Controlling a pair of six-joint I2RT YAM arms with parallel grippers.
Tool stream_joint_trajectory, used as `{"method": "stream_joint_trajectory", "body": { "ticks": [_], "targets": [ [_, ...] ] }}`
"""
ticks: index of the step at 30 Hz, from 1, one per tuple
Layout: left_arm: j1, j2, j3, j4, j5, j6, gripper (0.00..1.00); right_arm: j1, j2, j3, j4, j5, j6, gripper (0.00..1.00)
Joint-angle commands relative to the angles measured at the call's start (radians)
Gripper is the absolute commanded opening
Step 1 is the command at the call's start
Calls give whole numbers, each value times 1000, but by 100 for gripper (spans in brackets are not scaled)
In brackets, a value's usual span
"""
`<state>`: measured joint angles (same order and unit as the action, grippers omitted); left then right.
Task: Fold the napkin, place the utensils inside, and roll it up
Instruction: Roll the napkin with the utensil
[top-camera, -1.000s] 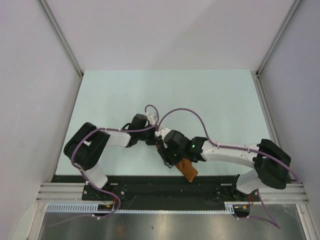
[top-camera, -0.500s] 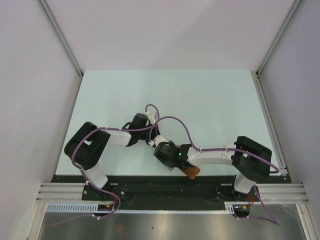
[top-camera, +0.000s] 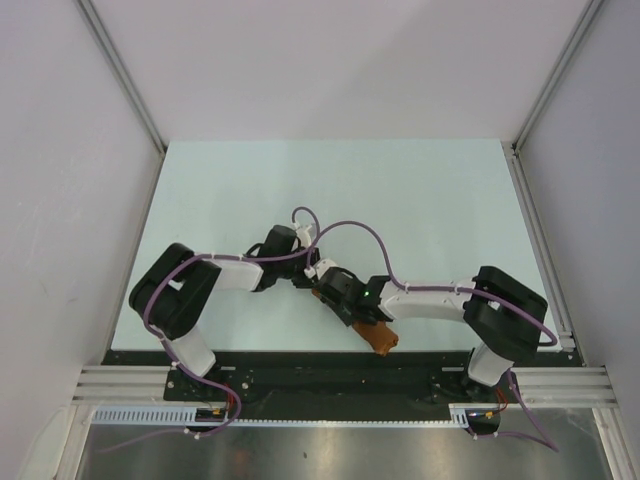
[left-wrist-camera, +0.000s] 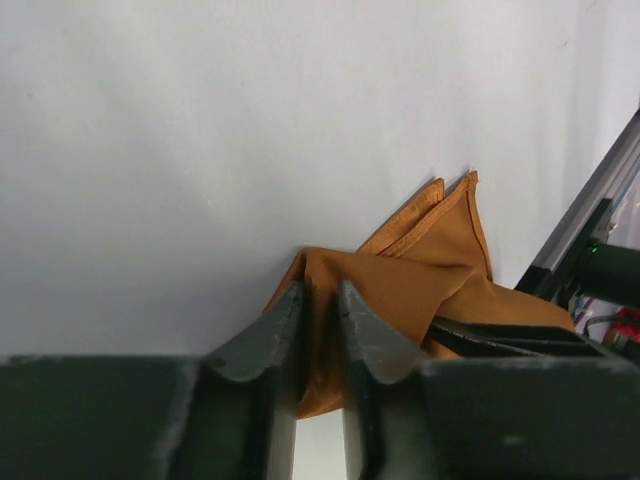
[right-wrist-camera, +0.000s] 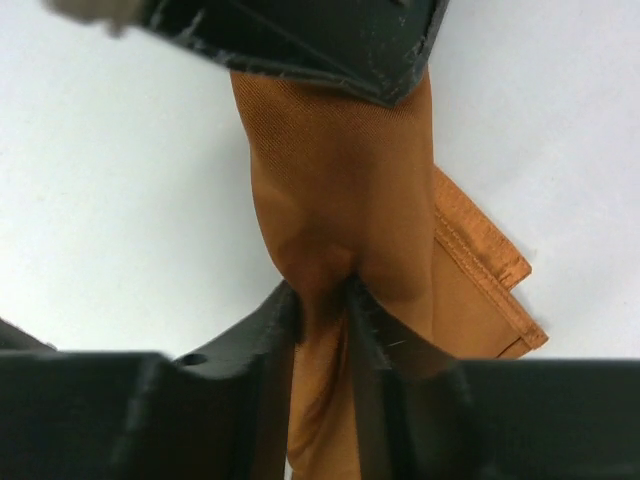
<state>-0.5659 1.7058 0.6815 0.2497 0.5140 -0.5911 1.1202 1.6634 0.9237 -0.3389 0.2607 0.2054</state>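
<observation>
**Left gripper pinched on the far-left end of the bundle, right gripper near its middle**

The napkin (top-camera: 379, 338) lies on the table (top-camera: 420, 200) as a narrow, gathered bundle close to the near edge. In the top view its long axis runs diagonally, from up-left, where my left gripper is, down-right toward the black rail.

The left gripper (left-wrist-camera: 320, 325) has its jaws nearly together with a fold of orange cloth clamped between them. The rest of the cloth trails away from it toward the right arm. The right gripper (right-wrist-camera: 325, 300) is likewise squeezed on the cloth, which is visibly puckered at the pinch, and it sits farther along the bundle than the left one, near the middle. The right forearm lies along and above most of the bundle, so only the hemmed corners at the lower-right end show from above.

Neither arm is clearly nearer, since both have hold of the bundle, and the free end lies toward the right arm's base.

I see no container anywhere. I can't see the fork either, and I can't tell whether it is inside the folds.
</observation>
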Motion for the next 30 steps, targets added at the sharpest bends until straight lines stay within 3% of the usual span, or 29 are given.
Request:
{"method": "stream_joint_trajectory", "body": {
  "ticks": [1,8,12,18,30],
  "targets": [
    [1,-31,50,-15,-6,33,37,-54,49,-74,5,-233,26,20],
    [64,-123,23,-52,-55,57,61,-120,3,-69,26,-491,40,1],
    [83,-179,-20,-43,-65,77,68,-180,-49,-69,41,-636,61,0],
    [83,-241,-92,0,-45,68,70,-305,-79,-83,83,-813,75,0],
    [26,-216,-181,149,26,-30,70,-464,45,-94,135,-1049,39,0]
  ]
}}
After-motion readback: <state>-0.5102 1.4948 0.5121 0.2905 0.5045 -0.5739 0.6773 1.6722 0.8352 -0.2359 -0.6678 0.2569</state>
